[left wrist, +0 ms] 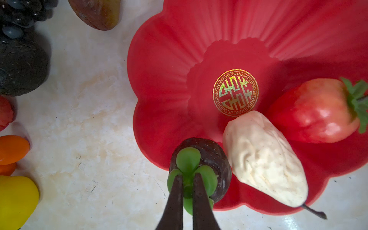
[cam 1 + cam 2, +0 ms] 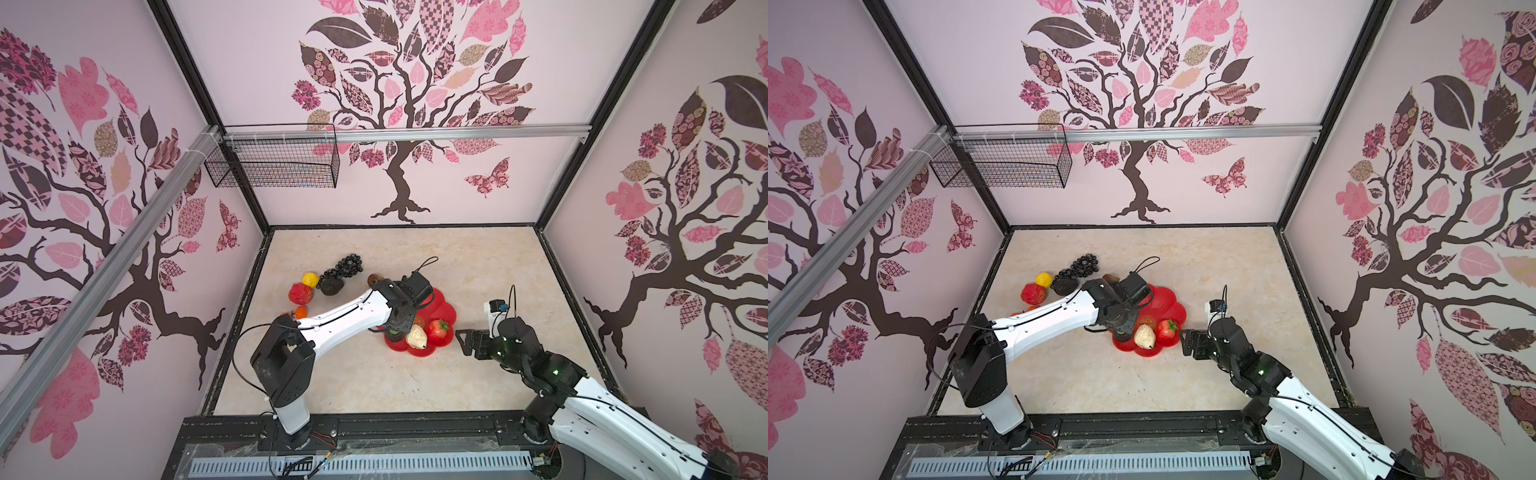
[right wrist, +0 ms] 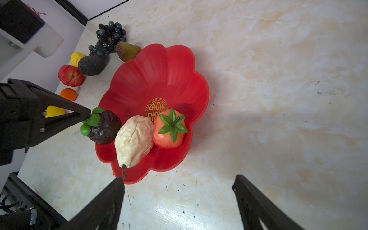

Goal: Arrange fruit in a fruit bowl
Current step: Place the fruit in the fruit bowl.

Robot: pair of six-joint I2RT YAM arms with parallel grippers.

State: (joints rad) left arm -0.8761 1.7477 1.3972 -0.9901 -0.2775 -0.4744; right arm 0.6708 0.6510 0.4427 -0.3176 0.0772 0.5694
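Carefully: my left fingers [image 1: 195, 180] clamp the dark fruit [image 1: 215, 159] at the rim of the fruit bowl [image 1: 159, 79], right fingers [image 3: 112, 199] apart; released, it may roll off.

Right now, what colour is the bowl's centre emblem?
Gold emblem; left wrist view shows it best.

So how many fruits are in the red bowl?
3: cream pear and strawberry side by side beside the emblem; a dark green-capped fruit at the bowl rim, held by the left gripper.
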